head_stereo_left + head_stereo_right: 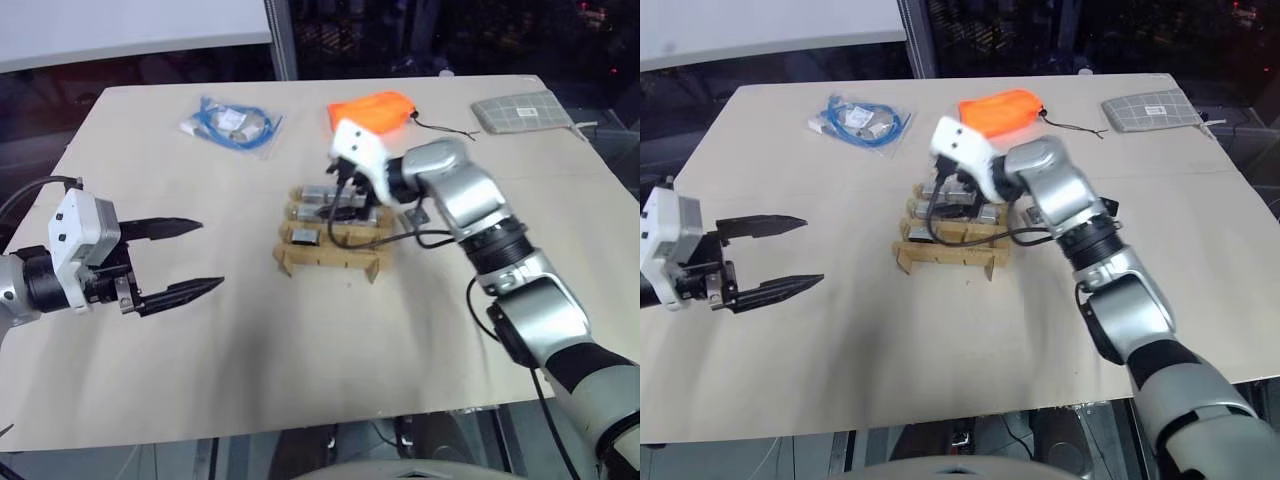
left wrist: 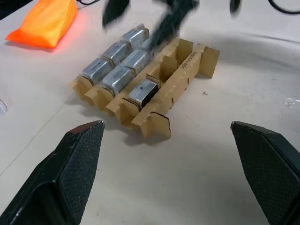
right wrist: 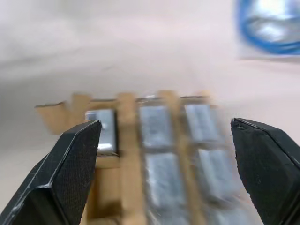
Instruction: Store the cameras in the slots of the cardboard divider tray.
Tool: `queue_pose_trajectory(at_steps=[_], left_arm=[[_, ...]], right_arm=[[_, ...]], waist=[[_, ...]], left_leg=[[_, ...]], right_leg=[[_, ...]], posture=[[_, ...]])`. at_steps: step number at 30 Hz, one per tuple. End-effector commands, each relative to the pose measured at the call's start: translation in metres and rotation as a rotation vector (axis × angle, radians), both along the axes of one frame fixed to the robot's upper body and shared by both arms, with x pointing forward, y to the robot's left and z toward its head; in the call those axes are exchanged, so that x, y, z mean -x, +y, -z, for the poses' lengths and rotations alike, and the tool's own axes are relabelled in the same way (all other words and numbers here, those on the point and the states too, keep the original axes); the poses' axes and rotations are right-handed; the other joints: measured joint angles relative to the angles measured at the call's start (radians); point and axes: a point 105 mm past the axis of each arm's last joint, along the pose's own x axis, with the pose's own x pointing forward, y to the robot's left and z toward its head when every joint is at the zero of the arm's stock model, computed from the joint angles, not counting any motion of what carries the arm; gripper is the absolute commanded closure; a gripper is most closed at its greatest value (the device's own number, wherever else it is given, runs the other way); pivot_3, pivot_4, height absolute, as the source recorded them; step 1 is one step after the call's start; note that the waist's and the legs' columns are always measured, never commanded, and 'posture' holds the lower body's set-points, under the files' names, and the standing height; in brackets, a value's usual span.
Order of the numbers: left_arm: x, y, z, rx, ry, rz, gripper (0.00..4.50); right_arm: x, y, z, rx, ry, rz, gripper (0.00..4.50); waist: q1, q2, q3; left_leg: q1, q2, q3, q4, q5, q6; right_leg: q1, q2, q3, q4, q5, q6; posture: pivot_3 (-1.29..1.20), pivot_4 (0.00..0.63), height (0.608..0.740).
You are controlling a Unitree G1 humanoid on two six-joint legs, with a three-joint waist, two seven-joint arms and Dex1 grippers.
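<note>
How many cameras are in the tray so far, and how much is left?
Seven cameras lie slotted in the tray; the near row has one and two slots free. The right gripper hovers above the tray, jaws open and empty. The left gripper waits open. At least one loose camera on the table.

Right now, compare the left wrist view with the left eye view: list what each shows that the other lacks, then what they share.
Left wrist view alone: nothing extra, just a closer look at the slots. Left eye view alone: the blue cable bag and a grey checked pad. Shared: the cardboard tray holding cameras, the orange pouch, the open left gripper and the table.
</note>
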Motion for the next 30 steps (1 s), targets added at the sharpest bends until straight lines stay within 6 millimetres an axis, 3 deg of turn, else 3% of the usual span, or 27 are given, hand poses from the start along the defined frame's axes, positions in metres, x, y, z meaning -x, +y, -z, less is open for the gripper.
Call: queue_pose_trajectory(at_steps=[1, 6, 10, 15, 18, 23, 30], left_arm=[[-0.001, -0.005, -0.006, 0.006, -0.035, 0.022, 0.00], [-0.008, -0.013, -0.008, 0.019, -0.039, 0.059, 0.00], [-0.014, -0.017, -0.009, 0.022, -0.040, 0.083, 0.00], [-0.017, -0.020, -0.010, 0.027, -0.040, 0.103, 0.00], [-0.018, -0.021, -0.010, 0.029, -0.038, 0.111, 0.00], [-0.021, -0.024, -0.011, 0.032, -0.039, 0.125, 0.00], [-0.021, -0.028, -0.014, 0.041, -0.048, 0.128, 0.00]], right_arm=[[0.000, -0.035, -0.015, -0.069, -0.015, 0.096, 0.11], [-0.007, -0.099, -0.008, -0.159, 0.013, 0.337, 0.11], [-0.014, -0.155, 0.017, -0.174, -0.002, 0.578, 0.11], [-0.010, -0.194, 0.038, -0.204, -0.023, 0.741, 0.11], [0.000, -0.190, 0.048, -0.232, -0.018, 0.724, 0.11], [0.008, -0.159, 0.055, -0.315, 0.003, 0.663, 0.11], [0.001, -0.135, 0.078, -0.385, 0.028, 0.701, 0.11]], waist=[[-0.002, 0.000, 0.000], [0.002, 0.000, 0.000], [-0.001, 0.000, 0.000], [-0.004, 0.000, 0.001], [-0.002, -0.001, 0.001], [-0.005, -0.001, 0.001], [0.002, -0.001, 0.001]], left_leg=[[0.000, 0.000, 0.001, 0.000, 0.000, 0.000], [0.000, -0.001, 0.000, 0.000, 0.000, 0.000], [0.000, -0.001, 0.001, 0.000, 0.000, 0.000], [0.000, -0.001, 0.003, 0.000, 0.000, 0.000], [0.000, -0.001, 0.002, 0.000, 0.000, 0.000], [0.001, -0.001, 0.003, 0.000, 0.000, 0.000], [0.001, 0.000, 0.002, 0.000, 0.000, 0.000]], right_leg=[[0.000, 0.000, 0.000, 0.000, 0.000, 0.000], [0.000, 0.000, 0.000, 0.001, 0.000, 0.000], [0.000, 0.001, 0.001, 0.000, 0.000, 0.000], [-0.001, 0.002, 0.002, 0.001, 0.000, 0.000], [-0.001, 0.002, 0.002, 0.001, 0.000, 0.000], [-0.001, 0.002, 0.003, 0.002, 0.000, 0.001], [-0.001, 0.003, 0.003, 0.001, 0.000, 0.000]], posture=[[0.00, 0.150, 0.740], [0.00, 0.150, 0.740], [0.00, 0.150, 0.740], [0.00, 0.150, 0.740], [0.00, 0.150, 0.740], [0.00, 0.150, 0.740], [0.00, 0.150, 0.740]])
